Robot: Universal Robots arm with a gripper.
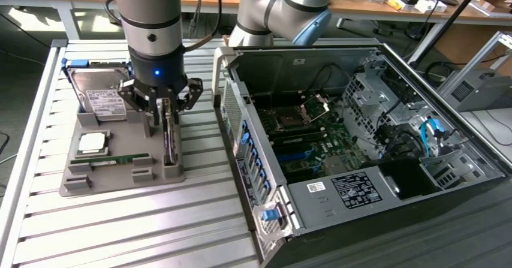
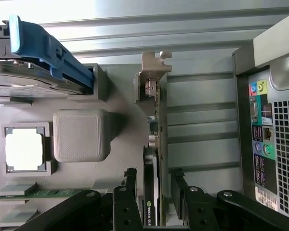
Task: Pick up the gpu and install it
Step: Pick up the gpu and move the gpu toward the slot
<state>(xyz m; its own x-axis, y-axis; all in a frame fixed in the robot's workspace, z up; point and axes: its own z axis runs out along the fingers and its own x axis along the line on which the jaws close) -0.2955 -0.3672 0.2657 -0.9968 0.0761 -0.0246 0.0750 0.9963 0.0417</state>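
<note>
- The exterior view looks down from high up and at a slant across the slatted table (image 1: 120, 232). It stands far enough off to take in the grey parts tray (image 1: 112, 183) on the exterior view's left and the whole open computer case (image 1: 320, 61) on its right.
- The wrist view sits just behind the tool (image 2: 154, 175) and looks along it, straight down onto the tray from close by.
- Both views share the tray, the gpu (image 2: 157, 120) standing on edge in it, the hard drive (image 2: 24, 82) and the case's rear port panel (image 2: 262, 130).
</note>
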